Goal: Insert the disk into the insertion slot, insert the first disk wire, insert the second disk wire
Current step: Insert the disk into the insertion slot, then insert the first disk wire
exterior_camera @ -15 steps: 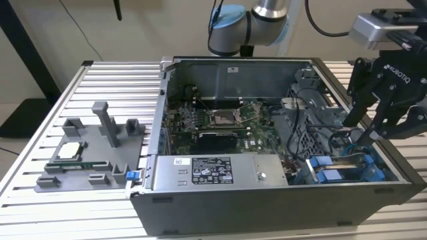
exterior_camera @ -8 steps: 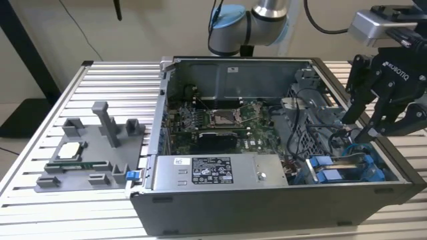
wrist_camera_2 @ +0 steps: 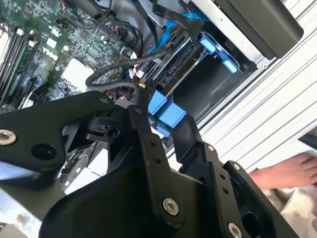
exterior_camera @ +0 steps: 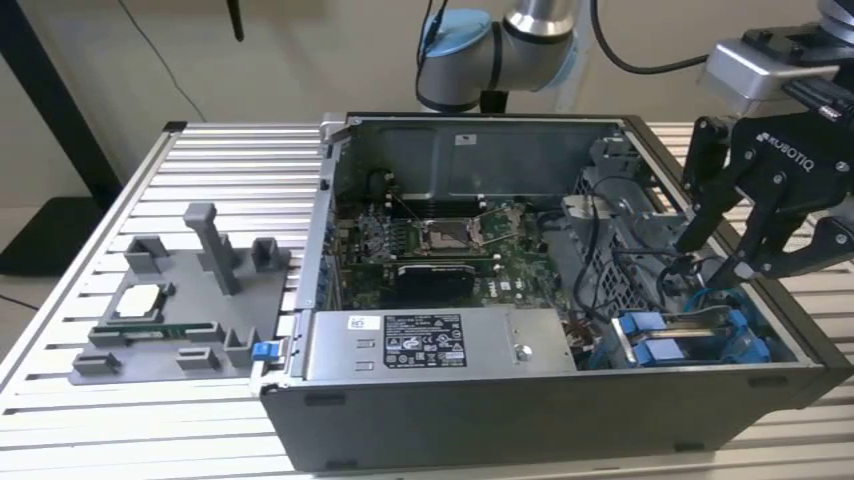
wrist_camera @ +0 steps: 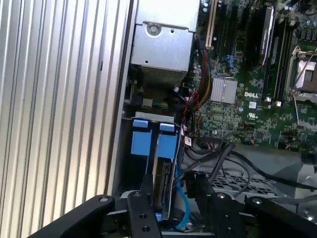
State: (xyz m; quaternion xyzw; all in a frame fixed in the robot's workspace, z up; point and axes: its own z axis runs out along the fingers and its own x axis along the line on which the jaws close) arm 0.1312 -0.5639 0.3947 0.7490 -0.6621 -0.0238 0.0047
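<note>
Slatted aluminium table [exterior_camera: 200, 160] carried an open computer case [exterior_camera: 534, 420], with a grey fixture tray [exterior_camera: 174, 300] on the exterior view's left. The disk [wrist_camera: 162, 176] sat edge-up in the insertion slot [exterior_camera: 687, 335], its blue tabs [wrist_camera: 141, 139] at the mouth, near the power-supply box [exterior_camera: 441, 340]. The gripper [wrist_camera: 171, 186] hung low over the slot. In the first wrist view its fingers [wrist_camera: 146, 191] stood apart on either side of the disk's edge, and contact could not be confirmed. The second wrist view recorded black wires [wrist_camera_2: 114, 74] beside the disk's end and a person's hand [wrist_camera_2: 292, 171] resting on the table.
</note>
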